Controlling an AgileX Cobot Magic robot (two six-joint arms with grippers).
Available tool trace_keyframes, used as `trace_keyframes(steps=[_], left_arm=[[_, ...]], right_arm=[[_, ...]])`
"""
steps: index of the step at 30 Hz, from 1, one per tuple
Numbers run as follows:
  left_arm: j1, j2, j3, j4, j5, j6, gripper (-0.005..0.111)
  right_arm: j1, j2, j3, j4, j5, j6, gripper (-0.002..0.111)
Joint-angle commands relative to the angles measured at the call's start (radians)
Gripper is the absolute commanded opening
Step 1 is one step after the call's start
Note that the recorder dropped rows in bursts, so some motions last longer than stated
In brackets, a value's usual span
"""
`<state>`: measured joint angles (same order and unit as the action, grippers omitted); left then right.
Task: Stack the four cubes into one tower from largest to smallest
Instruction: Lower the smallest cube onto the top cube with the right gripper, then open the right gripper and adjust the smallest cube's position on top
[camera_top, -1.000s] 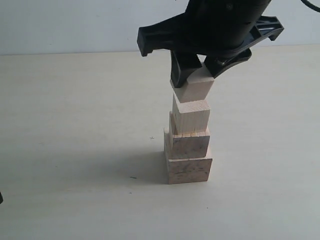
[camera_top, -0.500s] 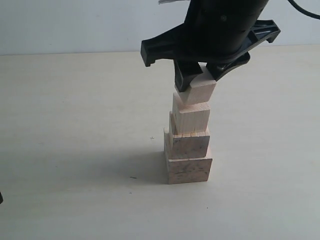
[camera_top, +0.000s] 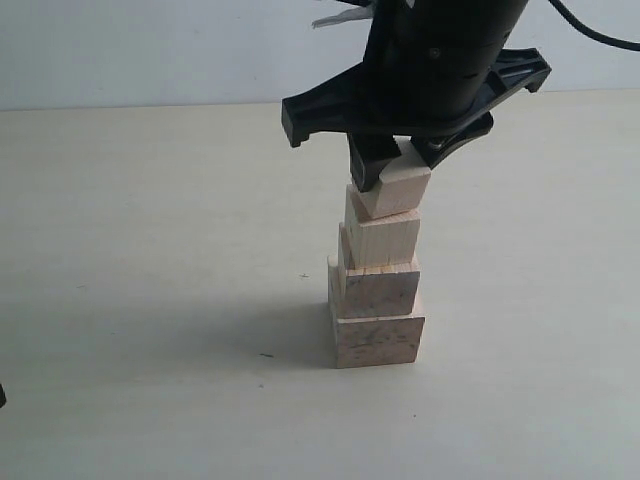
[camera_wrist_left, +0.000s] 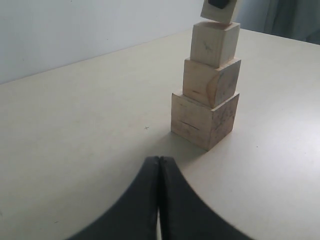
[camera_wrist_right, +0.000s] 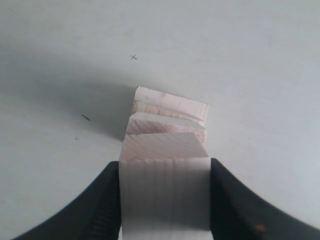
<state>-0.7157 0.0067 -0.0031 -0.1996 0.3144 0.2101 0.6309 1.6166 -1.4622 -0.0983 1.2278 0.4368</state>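
Note:
Three pale wooden cubes stand stacked on the table: the largest (camera_top: 378, 340) at the bottom, a smaller one (camera_top: 375, 288) on it, and a still smaller one (camera_top: 383, 238) on top. My right gripper (camera_top: 398, 165) is shut on the smallest cube (camera_top: 395, 192), which it holds tilted right over the stack. I cannot tell whether the cube's lower edge touches the stack. In the right wrist view the smallest cube (camera_wrist_right: 165, 195) fills the gap between the fingers (camera_wrist_right: 100, 200), with the stack (camera_wrist_right: 170, 107) below. My left gripper (camera_wrist_left: 159, 161) is shut and empty, well above the table short of the tower (camera_wrist_left: 205, 117).
The table (camera_top: 150, 250) is a pale plain surface with a few small dark marks (camera_top: 266, 354). A light wall (camera_top: 150, 50) runs along its far edge. Nothing else stands near the stack.
The right gripper has come down a little with the smallest cube, bringing it closer onto the third cube and less tilted. The stack has not moved.

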Motion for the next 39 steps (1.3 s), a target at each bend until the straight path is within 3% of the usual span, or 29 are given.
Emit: trace_keyframes(steps=[1,29,33,39], left_arm=[[0.001,-0.007,0.003,0.001,-0.001,0.000,0.000],[0.001,-0.007,0.003,0.001,-0.001,0.000,0.000],[0.001,-0.007,0.003,0.001,-0.001,0.000,0.000],[0.001,-0.007,0.003,0.001,-0.001,0.000,0.000]], right_arm=[[0.003,0.002,0.000,0.010,-0.007,0.002,0.000],[0.003,0.023,0.000,0.012,-0.007,0.002,0.001],[0.003,0.023,0.000,0.010,-0.007,0.002,0.013],[0.003,0.023,0.000,0.010,-0.007,0.002,0.043]])
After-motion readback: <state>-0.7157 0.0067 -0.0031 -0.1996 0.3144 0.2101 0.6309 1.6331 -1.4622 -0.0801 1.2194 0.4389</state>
